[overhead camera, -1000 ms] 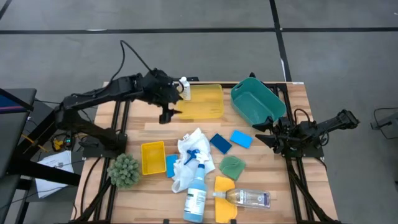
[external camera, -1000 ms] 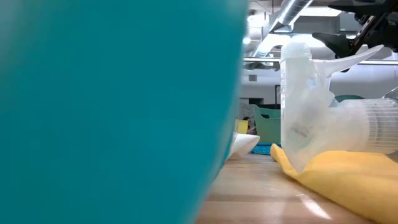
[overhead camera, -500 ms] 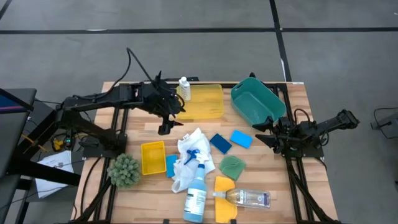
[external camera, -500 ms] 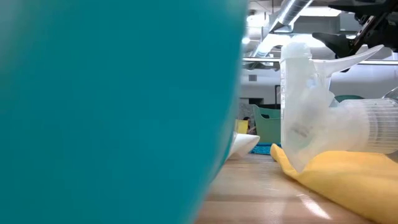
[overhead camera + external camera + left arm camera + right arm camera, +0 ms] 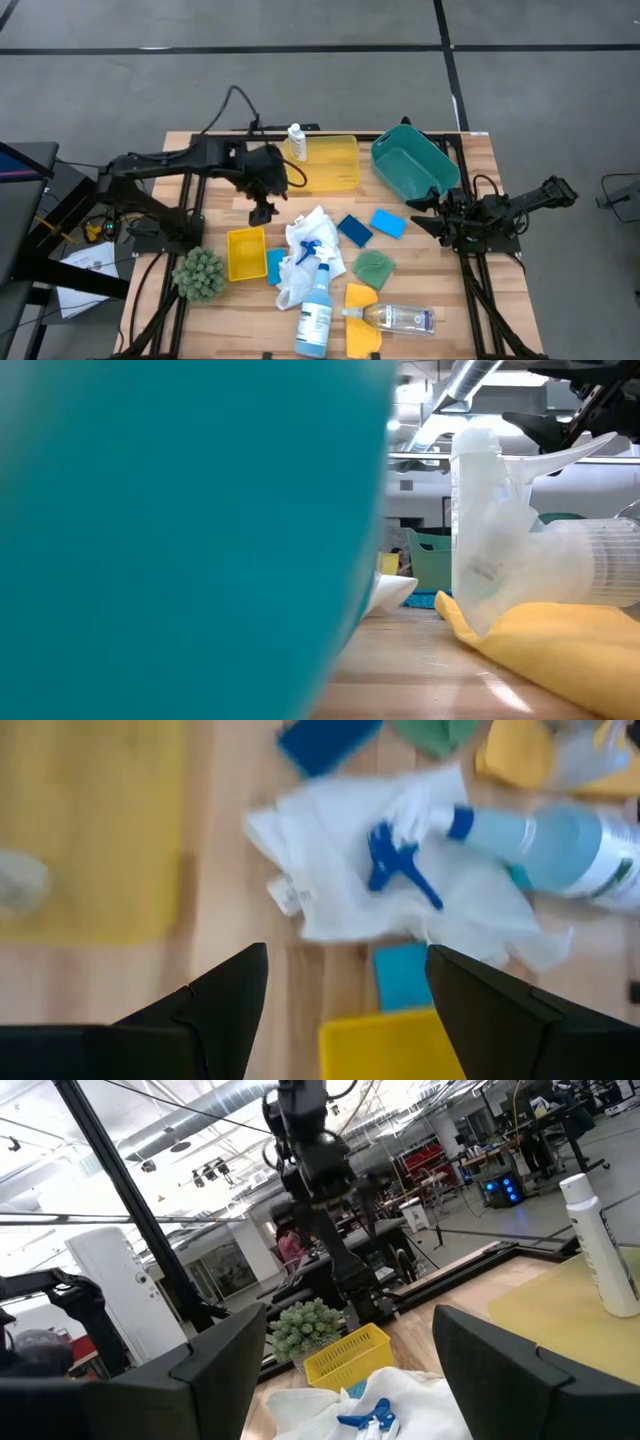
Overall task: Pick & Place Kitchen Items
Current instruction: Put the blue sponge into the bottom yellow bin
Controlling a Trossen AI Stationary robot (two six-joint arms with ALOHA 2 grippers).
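The left claw (image 5: 262, 212) hangs over the middle of the worktop (image 5: 215, 202), with its fingers wide apart and nothing in them. Just beside it lies the white cloth (image 5: 303, 247), and the blue-liquid spray bottle (image 5: 317, 303) lies on its side with its blue trigger on that cloth. The cloth looks soft, light and floppy, so a pinch on a raised fold near its middle should lift it. The bottle looks heavier, hard and smooth, so it may slip; its thin neck is likely the best place to grab. The white bottle (image 5: 296, 142) stands upright on the yellow tray (image 5: 335, 165) near the far edge. The right claw (image 5: 428, 214) waits near the right edge, open and empty.
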